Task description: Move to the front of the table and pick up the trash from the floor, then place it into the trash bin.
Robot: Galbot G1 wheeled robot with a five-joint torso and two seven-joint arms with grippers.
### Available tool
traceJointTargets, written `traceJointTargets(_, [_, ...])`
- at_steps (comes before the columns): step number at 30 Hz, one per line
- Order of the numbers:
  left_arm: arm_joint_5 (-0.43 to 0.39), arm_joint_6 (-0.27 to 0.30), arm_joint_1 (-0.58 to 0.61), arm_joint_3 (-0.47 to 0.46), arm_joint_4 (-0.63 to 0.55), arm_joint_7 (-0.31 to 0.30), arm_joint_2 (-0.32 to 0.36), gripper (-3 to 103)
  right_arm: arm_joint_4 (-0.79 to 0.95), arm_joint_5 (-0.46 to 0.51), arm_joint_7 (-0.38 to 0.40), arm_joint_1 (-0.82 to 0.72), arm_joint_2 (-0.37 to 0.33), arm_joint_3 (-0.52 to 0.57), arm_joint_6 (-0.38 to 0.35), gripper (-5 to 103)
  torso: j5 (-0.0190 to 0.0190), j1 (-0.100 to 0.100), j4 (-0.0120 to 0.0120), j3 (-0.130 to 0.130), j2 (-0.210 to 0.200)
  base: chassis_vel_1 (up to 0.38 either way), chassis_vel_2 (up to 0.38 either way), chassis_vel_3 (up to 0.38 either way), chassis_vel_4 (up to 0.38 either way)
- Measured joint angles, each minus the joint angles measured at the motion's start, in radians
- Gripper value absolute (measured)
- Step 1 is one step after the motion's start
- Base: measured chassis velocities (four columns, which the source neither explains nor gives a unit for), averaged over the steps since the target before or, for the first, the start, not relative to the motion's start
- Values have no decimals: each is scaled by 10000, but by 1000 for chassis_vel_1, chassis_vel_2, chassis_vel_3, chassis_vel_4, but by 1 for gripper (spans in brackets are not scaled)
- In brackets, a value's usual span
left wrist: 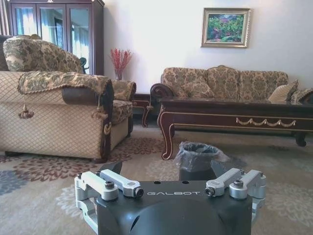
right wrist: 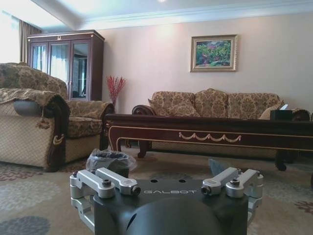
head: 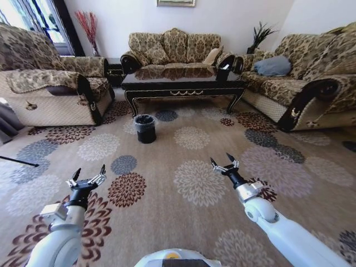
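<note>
The dark wood desk (head: 183,86) stands at the far side of the room, in front of the middle sofa (head: 175,49). The trash bin (head: 145,128) sits on the flowered carpet (head: 192,183) just near of the desk's left end. No trash can be made out on the floor. Left gripper (head: 89,173) and right gripper (head: 224,162) hover well above the near carpet, well apart, both jaws spread wide and holding nothing.

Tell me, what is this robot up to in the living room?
Nothing is being handled at this moment. The robot faces the table from across the carpet, and the trash bin stands on the floor before the table's left end. The left gripper and right gripper are both held out well above the carpet, open and empty.
</note>
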Motion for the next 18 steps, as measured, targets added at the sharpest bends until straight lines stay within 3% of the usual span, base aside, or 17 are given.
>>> traceJointTargets(2, [28, -19, -24, 28, 20, 5, -27, 100, -40, 34, -104, 19, -4, -61, 132, 100, 18, -2, -1, -2, 1, 278, -260, -263, 243])
traceJointTargets(7, [95, -40, -125, 141, 156, 17, -65, 100, -85, 127, -154, 158, -12, -107, 196, 100, 7, -3, -1, -4, 2, 170, -192, -155, 182])
traceJointTargets(18, [96, -41, -227, 190, 224, 21, -38, 100, -136, 117, -307, 132, -55, -29, 217, 100, 9, 3, 0, 2, -1, 7, -9, -1, 17])
